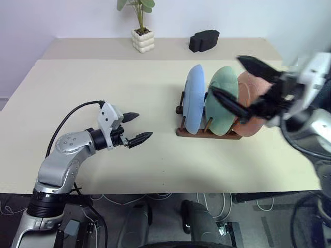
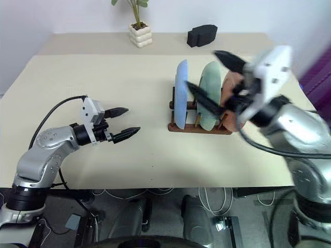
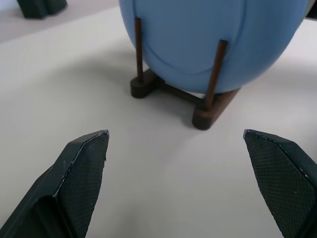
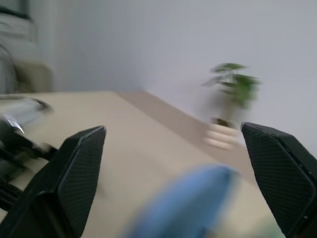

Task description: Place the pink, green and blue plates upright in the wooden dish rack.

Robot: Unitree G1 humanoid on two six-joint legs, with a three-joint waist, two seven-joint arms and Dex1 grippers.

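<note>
The blue plate (image 1: 194,98), the green plate (image 1: 222,101) and the pink plate (image 1: 254,116) stand upright side by side in the wooden dish rack (image 1: 207,132) on the right half of the table. My right gripper (image 1: 227,76) hangs open in front of and above the green and pink plates, holding nothing and covering part of the pink one. My left gripper (image 1: 135,127) is open and empty, low over the table to the left of the rack. In the left wrist view the blue plate (image 3: 213,39) stands between the rack's pegs (image 3: 216,69), a short way past the fingertips.
A potted plant (image 1: 142,33) in a white pot and a black block (image 1: 204,40) stand at the back of the beige table (image 1: 103,82). Bare tabletop lies between my left gripper and the rack. The table's front edge runs just below my left arm.
</note>
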